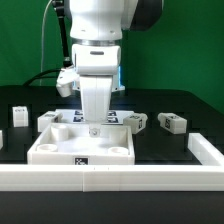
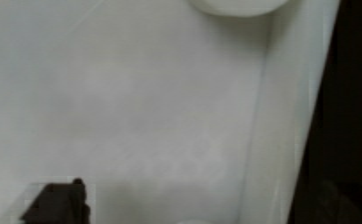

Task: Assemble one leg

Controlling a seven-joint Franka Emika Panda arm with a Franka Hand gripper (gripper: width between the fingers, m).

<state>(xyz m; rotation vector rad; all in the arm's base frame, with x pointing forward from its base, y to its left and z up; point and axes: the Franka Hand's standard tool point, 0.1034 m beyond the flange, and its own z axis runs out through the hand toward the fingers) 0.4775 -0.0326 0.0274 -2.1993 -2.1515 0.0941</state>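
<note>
My gripper [image 1: 93, 126] hangs low over the large flat white panel [image 1: 60, 150], near its far edge. In the wrist view the panel's flat face [image 2: 142, 110] fills the frame, with a round socket [image 2: 236, 5] and a raised rim [image 2: 288, 110]. One dark fingertip [image 2: 57, 203] shows far off to one side, so the jaws stand apart with nothing between them; the other finger is lost against the dark table. Loose legs lie on the table: two on the exterior view's left [image 1: 18, 115] [image 1: 48, 118] and two on the exterior view's right [image 1: 137, 120] [image 1: 170, 123].
A low white wall [image 1: 120, 178] runs along the front of the table and turns back on the exterior view's right [image 1: 205, 150]. The panel rests a little short of the front wall. A green backdrop stands behind the arm.
</note>
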